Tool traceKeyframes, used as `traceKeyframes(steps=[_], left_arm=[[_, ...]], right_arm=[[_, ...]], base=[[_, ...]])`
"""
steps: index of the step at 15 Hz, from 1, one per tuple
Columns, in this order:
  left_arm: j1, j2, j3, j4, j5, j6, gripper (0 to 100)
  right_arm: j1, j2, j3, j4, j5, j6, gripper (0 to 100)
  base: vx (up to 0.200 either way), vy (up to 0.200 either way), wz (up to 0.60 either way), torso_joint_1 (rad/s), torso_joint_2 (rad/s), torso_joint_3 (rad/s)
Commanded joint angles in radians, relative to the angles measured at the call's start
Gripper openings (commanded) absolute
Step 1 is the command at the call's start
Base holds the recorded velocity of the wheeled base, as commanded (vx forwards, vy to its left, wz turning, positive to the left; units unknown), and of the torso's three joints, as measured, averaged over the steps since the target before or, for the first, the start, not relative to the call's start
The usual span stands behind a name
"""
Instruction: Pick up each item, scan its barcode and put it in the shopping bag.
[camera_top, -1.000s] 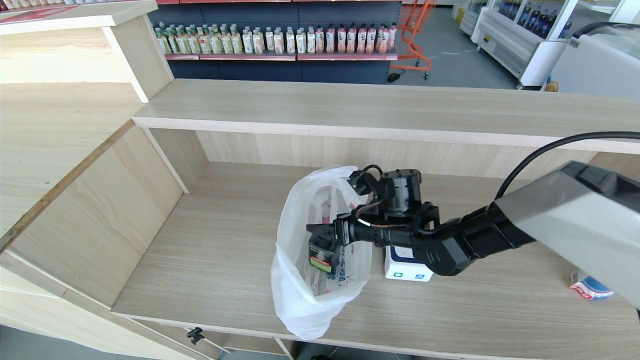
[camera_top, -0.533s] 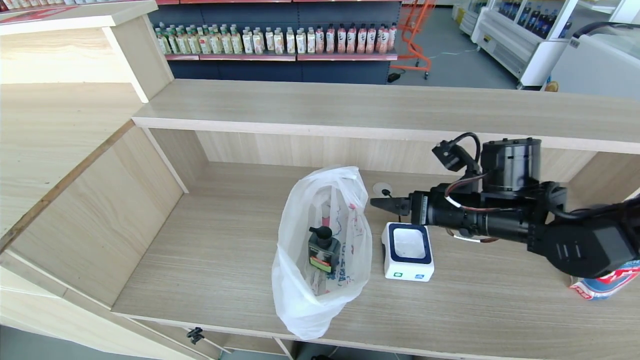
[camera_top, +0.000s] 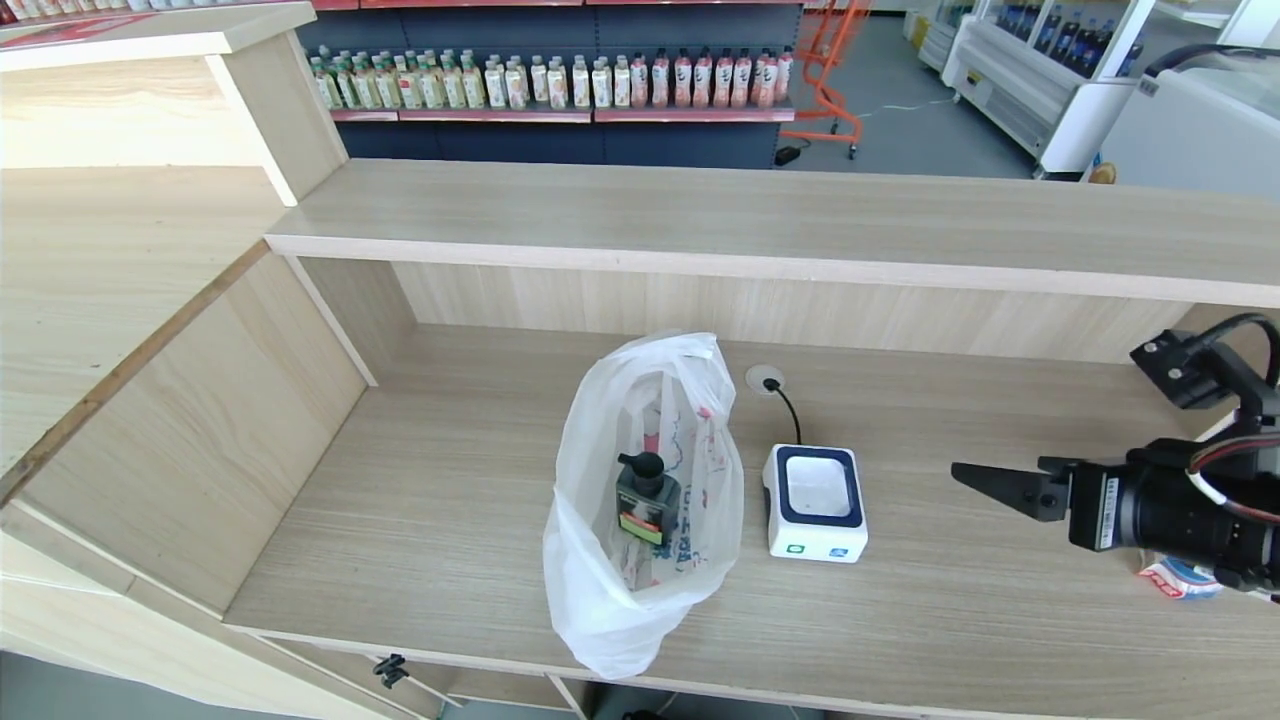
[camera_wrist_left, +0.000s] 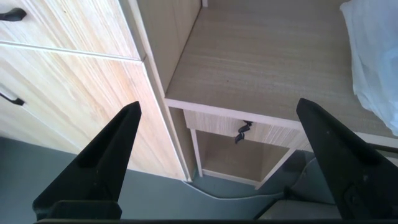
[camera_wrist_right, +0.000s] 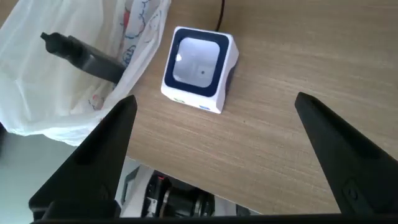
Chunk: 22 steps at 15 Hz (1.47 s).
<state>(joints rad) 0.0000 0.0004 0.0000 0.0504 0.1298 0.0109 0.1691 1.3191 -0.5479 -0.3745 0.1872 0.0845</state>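
A white plastic shopping bag (camera_top: 600, 560) stands open on the wooden counter (camera_top: 440, 500), with a black pump bottle (camera_top: 646, 495) upright inside it. Just right of the bag sits the white and blue barcode scanner (camera_top: 815, 500). My right gripper (camera_top: 990, 482) hovers open and empty over the counter, well right of the scanner; its wrist view looks down on the scanner (camera_wrist_right: 199, 65), the bag (camera_wrist_right: 56, 106) and the bottle (camera_wrist_right: 87, 53). A red, white and blue packet (camera_top: 1180, 578) lies under the right arm at the counter's right edge. My left gripper (camera_wrist_left: 219, 104) is open, low beside the counter's front left corner.
A raised wooden ledge (camera_top: 780, 220) runs behind the counter and a side panel (camera_top: 200, 440) closes its left end. The scanner's cable enters a grommet (camera_top: 766, 379). A drawer cabinet (camera_wrist_left: 68, 81) stands below the left gripper. Bare counter lies between scanner and packet.
The right gripper let go of the pump bottle inside the bag, then drew back to the right past the scanner. The bottle stays in the bag.
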Motion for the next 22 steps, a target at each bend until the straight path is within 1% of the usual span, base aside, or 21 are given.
traceKeyframes(steps=[1, 6, 9, 12, 14, 18, 22], left_arm=[[0.0, 0.0, 0.0, 0.0, 0.001, 0.0, 100], [0.0, 0.0, 0.0, 0.0, 0.001, -0.002, 100], [0.0, 0.0, 0.0, 0.0, 0.001, 0.001, 100], [0.0, 0.0, 0.0, 0.0, 0.001, 0.001, 100], [0.0, 0.0, 0.0, 0.0, 0.001, 0.001, 100], [0.0, 0.001, 0.0, 0.0, 0.001, 0.001, 100], [0.0, 0.001, 0.0, 0.0, 0.001, 0.001, 100]], right_arm=[[-0.03, -0.063, 0.032, 0.005, 0.0, 0.0, 100], [-0.039, -0.08, 0.042, 0.035, -0.002, 0.0, 100], [-0.039, -0.08, 0.042, 0.035, -0.002, 0.0, 100], [-0.046, -0.083, 0.039, 0.035, -0.005, 0.005, 100], [-0.08, -0.084, 0.032, 0.034, -0.037, 0.018, 100], [-0.109, -0.092, 0.032, 0.035, -0.04, 0.086, 100], [-0.111, -0.084, -0.01, 0.035, -0.066, 0.19, 100]], base=[[0.0, 0.0, 0.0, 0.0, 0.0, 0.0], [-0.2, 0.0, 0.0, 0.008, 0.01, 0.0], [0.0, 0.0, 0.0, 0.0, 0.0, 0.0], [0.0, -0.2, 0.0, 0.002, 0.0, 0.007], [0.0, -0.2, 0.0, 0.002, 0.0, 0.002], [0.0, -0.2, 0.0, 0.002, 0.0, 0.002], [0.0, -0.2, 0.0, 0.004, 0.0, 0.004]])
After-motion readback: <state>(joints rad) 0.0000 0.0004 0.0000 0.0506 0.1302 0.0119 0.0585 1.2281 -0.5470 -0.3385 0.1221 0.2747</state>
